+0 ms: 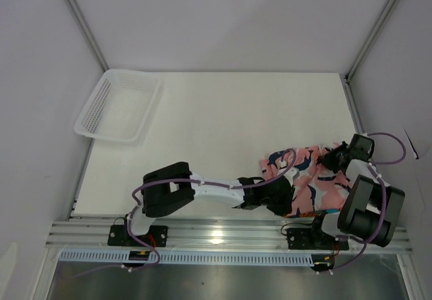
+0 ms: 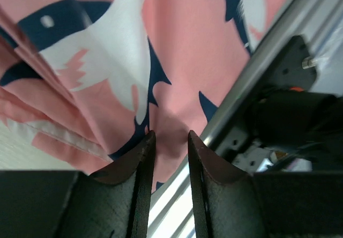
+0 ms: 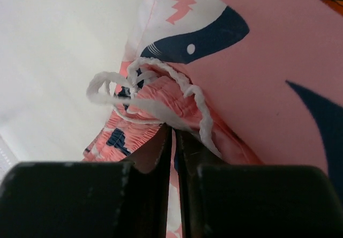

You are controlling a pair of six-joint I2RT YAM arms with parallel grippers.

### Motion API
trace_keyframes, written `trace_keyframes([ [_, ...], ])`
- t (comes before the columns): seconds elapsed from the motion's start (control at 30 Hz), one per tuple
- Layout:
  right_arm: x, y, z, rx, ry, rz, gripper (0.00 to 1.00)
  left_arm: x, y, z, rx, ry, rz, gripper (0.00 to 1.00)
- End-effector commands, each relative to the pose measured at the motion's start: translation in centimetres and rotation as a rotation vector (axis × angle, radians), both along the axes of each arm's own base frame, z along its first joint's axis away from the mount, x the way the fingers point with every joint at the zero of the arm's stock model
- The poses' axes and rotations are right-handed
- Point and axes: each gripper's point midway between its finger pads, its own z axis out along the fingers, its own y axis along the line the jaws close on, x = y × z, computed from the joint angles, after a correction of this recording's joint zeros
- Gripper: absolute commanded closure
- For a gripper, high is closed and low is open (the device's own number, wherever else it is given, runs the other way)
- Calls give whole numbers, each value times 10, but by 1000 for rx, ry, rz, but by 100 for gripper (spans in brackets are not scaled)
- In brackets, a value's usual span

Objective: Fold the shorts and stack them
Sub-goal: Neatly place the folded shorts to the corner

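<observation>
Right gripper (image 3: 172,133): jaws drawn almost together, only a hairline slit between the fingers (image 3: 155,163), tips nipped onto the gathered waistband (image 3: 161,96) of the pink shorts (image 3: 257,50). White drawstring (image 3: 139,106) lies looped and loose just ahead of the tips, partly across the waistband. Left gripper (image 2: 167,139): jaws narrow with a clear gap between them; pink cloth shows in that gap at the tips, but cannot tell whether it is actually pinched. Its fingers (image 2: 140,168) point at the near edge of the pink shorts (image 2: 187,50), right beside the aluminium rail (image 2: 268,56). From above: the pink shorts (image 1: 317,185), navy-and-white shark shapes on them, lie rumpled at the near right of the white table (image 1: 236,111), their near edge reaching the rail (image 1: 223,232). The right gripper (image 1: 334,157) is on the far right part of the cloth, and the left gripper (image 1: 283,197) reaches across from the left base to the near left part. White mesh basket (image 1: 91,107) sits at the far left corner, well apart from the shorts and both arms.
</observation>
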Motion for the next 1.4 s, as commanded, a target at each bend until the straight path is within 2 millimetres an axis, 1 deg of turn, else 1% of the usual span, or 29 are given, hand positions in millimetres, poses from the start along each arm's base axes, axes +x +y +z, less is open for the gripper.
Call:
trace_keyframes([
  [0.0,13,-8,-3,-44,-27,-6,91,-9,-3,-17,-15,17,16,67],
  [0.03,13,-8,-4,-43,-23,-8,91,-10,-3,-25,-1,20,13,68],
  [0.1,14,-7,-2,-46,-30,-4,91,-9,-3,-25,3,7,17,68],
  [0.23,18,-8,13,-54,-56,4,87,-3,-2,-11,0,-29,33,66],
  [0.27,22,-9,22,-59,-73,9,85,-2,-5,2,-20,-43,29,65],
  [0.37,23,-8,40,-73,-94,25,73,1,-2,17,-15,-64,29,61],
  [0.4,23,-8,48,-77,-98,29,64,2,-3,32,-38,-71,29,59],
  [0.47,23,-9,64,-100,-131,40,53,2,-2,45,-44,-82,23,55],
  [0.5,23,-8,72,-105,-139,43,42,3,-4,62,-72,-89,22,53],
  [0.57,20,-7,88,-125,-175,56,32,5,-1,73,-79,-83,14,48],
  [0.6,21,-4,98,-122,-203,77,30,8,1,85,-96,-83,17,46],
  [0.67,20,0,110,-128,-237,97,25,16,9,95,-102,-78,31,40],
  [0.7,18,6,120,-134,-270,131,16,20,16,107,-117,-84,43,36],
  [0.73,18,9,127,-141,-294,152,11,24,24,108,-113,-88,54,35],
  [0.77,16,11,133,-151,-313,169,1,32,34,106,-94,-95,73,33],
  [0.8,14,15,142,-174,-345,191,1,40,42,109,-87,-117,103,32],
  [0.83,13,19,148,-182,-367,216,0,50,55,121,-98,-139,133,29],
  [0.9,10,25,161,-216,-412,240,1,63,77,120,-65,-166,181,27],
  [0.93,8,27,165,-239,-426,257,1,76,91,135,-88,-181,216,25],
  [0.97,7,30,169,-254,-440,268,1,79,106,124,-59,-175,232,25],
  [1.03,2,39,181,-297,-483,301,0,95,134,123,-50,-165,284,24],
  [1.07,0,42,182,-312,-494,310,0,98,146,144,-94,-186,302,24],
  [1.1,-2,45,186,-325,-510,318,1,101,161,140,-83,-193,325,24],
  [1.13,-6,51,193,-338,-545,333,1,111,184,133,-42,-211,379,23],
  [1.17,-9,56,193,-337,-566,349,1,111,201,148,-72,-239,410,23],
  [1.23,-16,67,201,-353,-628,375,1,122,235,149,-39,-277,492,22],
  [1.27,-17,69,204,-363,-658,376,1,121,250,168,-87,-306,523,20],
  [1.3,-19,72,196,-359,-654,382,1,120,265,158,-64,-310,547,19],
  [1.37,-24,85,200,-368,-712,419,1,128,292,162,-64,-336,622,18],
])
